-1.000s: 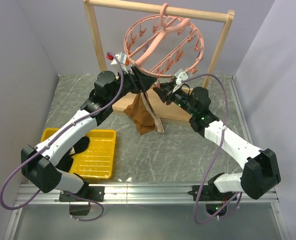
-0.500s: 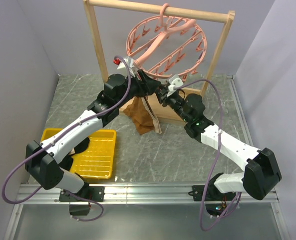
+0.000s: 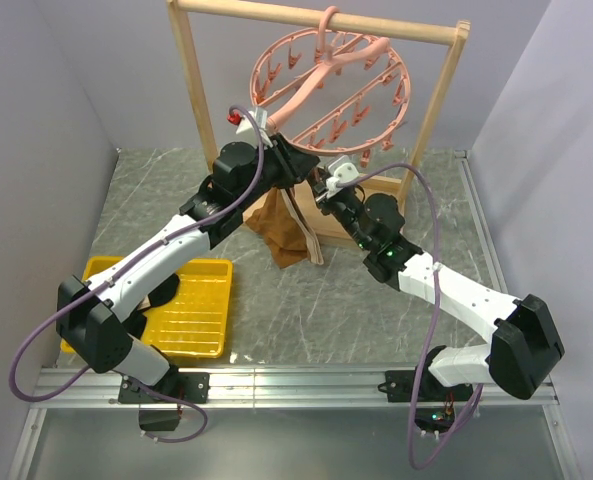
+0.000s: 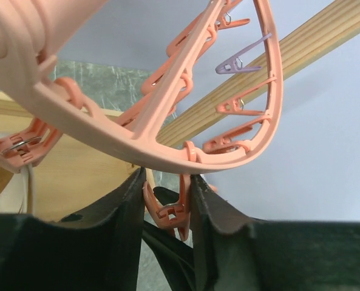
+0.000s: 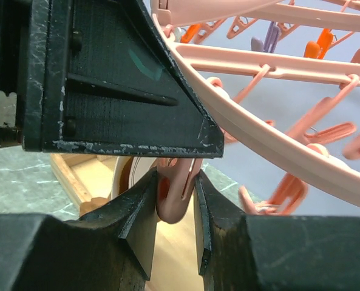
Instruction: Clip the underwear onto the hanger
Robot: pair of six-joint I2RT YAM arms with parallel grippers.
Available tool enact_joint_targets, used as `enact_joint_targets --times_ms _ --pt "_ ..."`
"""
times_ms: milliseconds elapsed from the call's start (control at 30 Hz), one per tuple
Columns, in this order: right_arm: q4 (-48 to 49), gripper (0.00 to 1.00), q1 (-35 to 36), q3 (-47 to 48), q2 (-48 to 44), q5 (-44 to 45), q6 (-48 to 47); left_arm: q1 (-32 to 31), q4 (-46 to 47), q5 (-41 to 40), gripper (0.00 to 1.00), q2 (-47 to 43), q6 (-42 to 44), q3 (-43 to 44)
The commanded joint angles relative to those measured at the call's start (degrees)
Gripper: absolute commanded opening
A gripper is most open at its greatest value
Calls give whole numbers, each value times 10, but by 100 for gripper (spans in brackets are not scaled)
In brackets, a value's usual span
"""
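In the top view, the arms (image 3: pixel 241 180) hide the top edge of the underwear (image 3: pixel 282 234); you cannot tell whether it is clipped. The left wrist view crops the hanger (image 4: pixel 107 136) at its top edge.

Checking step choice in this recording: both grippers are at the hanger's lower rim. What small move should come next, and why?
Probably squeeze the left gripper a little tighter on the clip between its fingers, to open it: the right gripper pinches a clip too, and the underwear hangs just below the hanger.
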Motion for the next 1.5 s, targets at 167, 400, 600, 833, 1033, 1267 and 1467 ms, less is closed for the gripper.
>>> enact_joint_targets --times_ms 167,400,600,833,1033,1267,1467 --pt "-72 8 28 -7 -13 -12 -7 7 15 -6 0 -16 5 15" --pt "-132 45 -30 6 -43 -157 37 15 58 41 0 -28 30 -22" --pt "-174 46 -81 63 -16 -241 88 18 77 67 0 -28 50 -29" --pt "-171 47 -101 101 6 -290 138 18 86 76 0 -29 63 -37" --pt "-182 47 -102 134 19 -297 169 19 91 83 0 -27 71 -44" --pt "-195 38 -103 159 36 -269 181 19 88 88 0 -29 82 -54" --pt "-192 0 -105 160 50 -250 181 19 67 83 13 -25 70 -43"
